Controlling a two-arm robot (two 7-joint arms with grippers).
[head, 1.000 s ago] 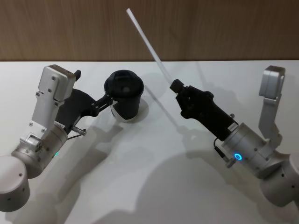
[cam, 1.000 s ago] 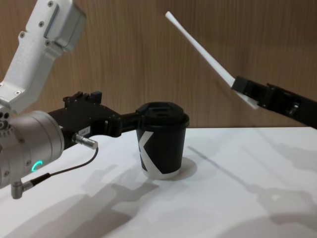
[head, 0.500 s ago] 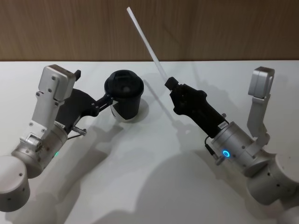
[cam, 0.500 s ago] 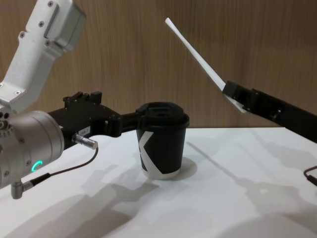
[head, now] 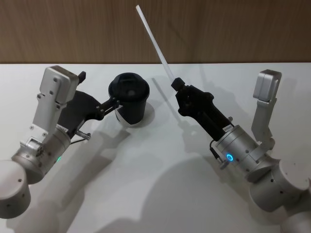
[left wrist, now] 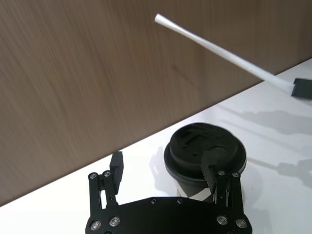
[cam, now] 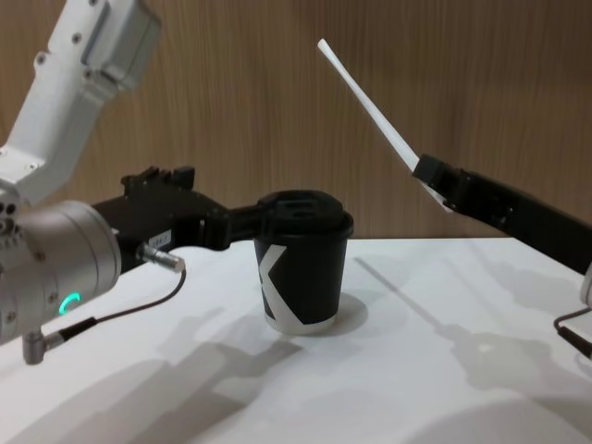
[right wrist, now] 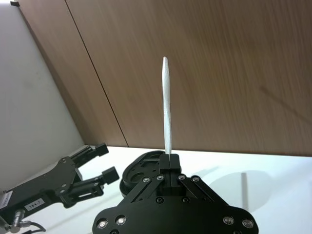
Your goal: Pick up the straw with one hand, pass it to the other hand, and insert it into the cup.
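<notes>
The right pincer (head: 175,84) is clamped on the straw (head: 154,43), held aloft right of the cup (head: 129,99); the left pincer (left wrist: 163,168) is spread beside the cup; handover is judged next, the straw to be brought between those fingers

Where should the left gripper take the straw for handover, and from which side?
I'd grip the straw on its bare shaft midway up, above the right gripper, which pinches its low end. Come from the cup side with the open left gripper, fingers across it, since it leans up toward that side.
</notes>
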